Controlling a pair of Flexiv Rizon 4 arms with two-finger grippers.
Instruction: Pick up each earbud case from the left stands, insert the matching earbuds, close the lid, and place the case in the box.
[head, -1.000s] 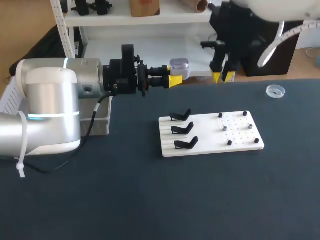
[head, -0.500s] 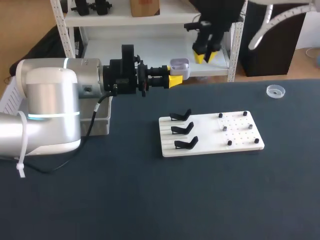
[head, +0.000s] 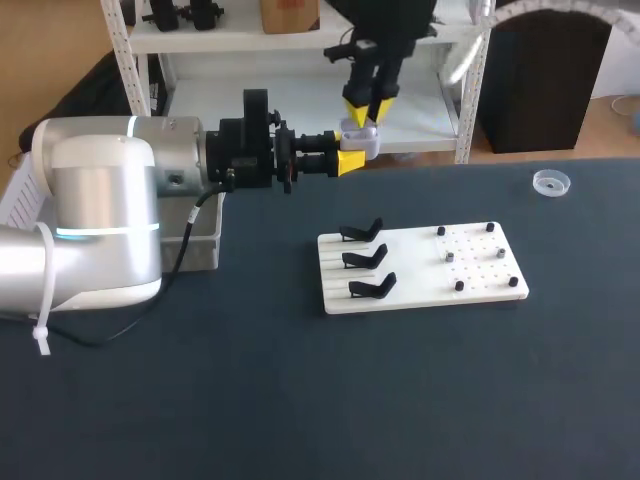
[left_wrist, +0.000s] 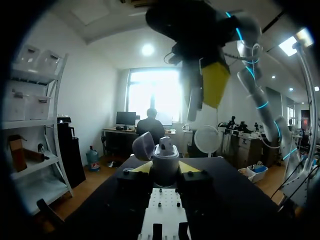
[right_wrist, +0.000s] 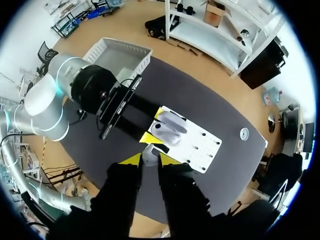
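Two grippers sit together over the far side of the dark blue table (head: 300, 400). My left gripper (head: 350, 150) is clamped from both sides on the pale lavender-grey earbud case (head: 360, 133). It holds the case in the air with its rounded lid flipped open, well clear of the white rectangular board (head: 420, 285). My right gripper (head: 367, 108) hangs pointing down right above the open case, very close to it in the head view. A small pale grey piece (right_wrist: 149, 152) shows at that gripper in its own wrist view, and the gripper is pinching it. The board carries three black angled stands (head: 365, 257) in a column on its left half, and small dark and grey bits dot its right half. A light grey plastic box (head: 200, 240) sits at the table's left edge beside my left arm. A clear round dish (head: 550, 181) lies near the far right.
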